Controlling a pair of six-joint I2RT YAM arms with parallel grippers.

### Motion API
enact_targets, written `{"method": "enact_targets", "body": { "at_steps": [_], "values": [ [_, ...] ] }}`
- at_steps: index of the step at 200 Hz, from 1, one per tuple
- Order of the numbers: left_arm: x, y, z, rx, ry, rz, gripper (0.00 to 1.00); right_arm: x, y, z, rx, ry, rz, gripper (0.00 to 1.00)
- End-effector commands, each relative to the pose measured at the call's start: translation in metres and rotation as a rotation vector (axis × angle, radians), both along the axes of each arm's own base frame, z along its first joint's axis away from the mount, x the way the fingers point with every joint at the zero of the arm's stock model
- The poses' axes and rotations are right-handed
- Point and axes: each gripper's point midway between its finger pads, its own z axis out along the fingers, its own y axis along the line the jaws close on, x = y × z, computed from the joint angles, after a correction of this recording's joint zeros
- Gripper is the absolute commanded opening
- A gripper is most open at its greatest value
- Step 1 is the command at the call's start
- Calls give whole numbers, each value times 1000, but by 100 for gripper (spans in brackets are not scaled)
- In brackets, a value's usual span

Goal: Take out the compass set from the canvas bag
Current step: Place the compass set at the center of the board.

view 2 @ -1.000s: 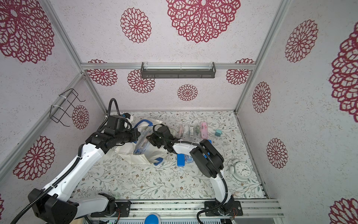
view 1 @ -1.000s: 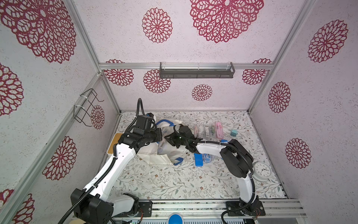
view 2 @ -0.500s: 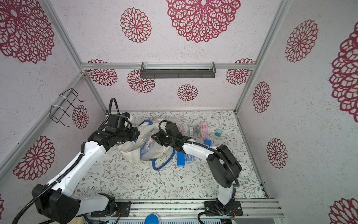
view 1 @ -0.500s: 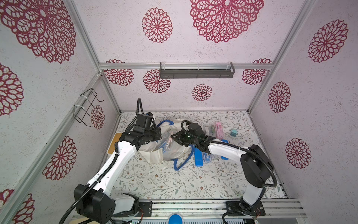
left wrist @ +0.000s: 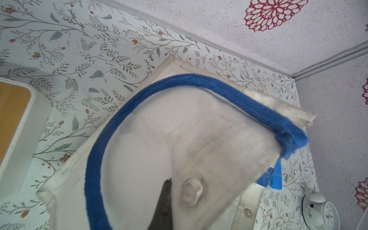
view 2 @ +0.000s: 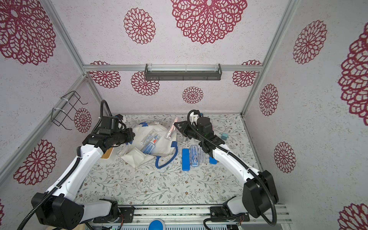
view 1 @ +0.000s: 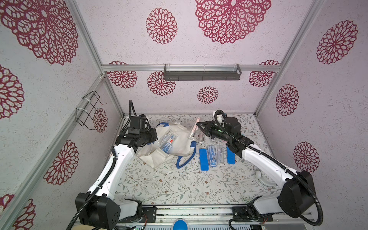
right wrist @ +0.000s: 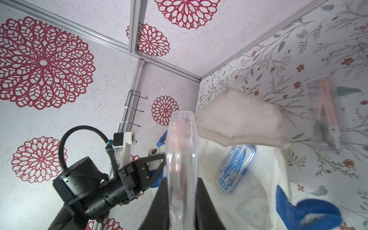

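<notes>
Right hand (right wrist: 182, 191) is closed almost fully on the compass set (right wrist: 182, 149), a slim clear plastic case with a pinkish compass inside. The right wrist view shows the case edge-on: the fingers press its two broad faces at one end, and the rest sticks out beyond the fingertips. In both top views the case (view 1: 193, 129) hangs in the air just past the mouth of the canvas bag (view 1: 177, 139), above the surface (view 1: 169, 185) and near the cases already laid out there, among them an open blue compass set (view 1: 212, 156).

Left hand (view 1: 154, 137) is clamped fully shut on the bag's off-white fabric (left wrist: 199, 139) near a blue handle (left wrist: 139, 99) and holds that side up.

The case looks light and stiff, but its smooth plastic is probably slippery. Held by one end, it could pivot or slide if swung fast. Pressing the flat faces seems the right hold. A pinch across the thin seam might pop the lid.

The bag is soft and limp, and would likely sag shut if released, so the rim cloth or a strap is the place to hold it. Two more blue sets (view 1: 166, 142) lie in its open mouth, one of them plain in the right wrist view (right wrist: 237, 167)
</notes>
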Motion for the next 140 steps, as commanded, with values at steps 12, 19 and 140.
{"method": "enact_targets", "body": {
  "at_steps": [12,19,140],
  "values": [
    [-10,26,24,-4,-54,44,0,4,-33,-11,-109,-24,47,11],
    [-11,30,23,-3,-50,50,0,5,-38,-22,-173,-14,56,12],
    [-6,38,13,-32,-28,75,0,-39,37,-213,-569,346,335,13]
  ]
}}
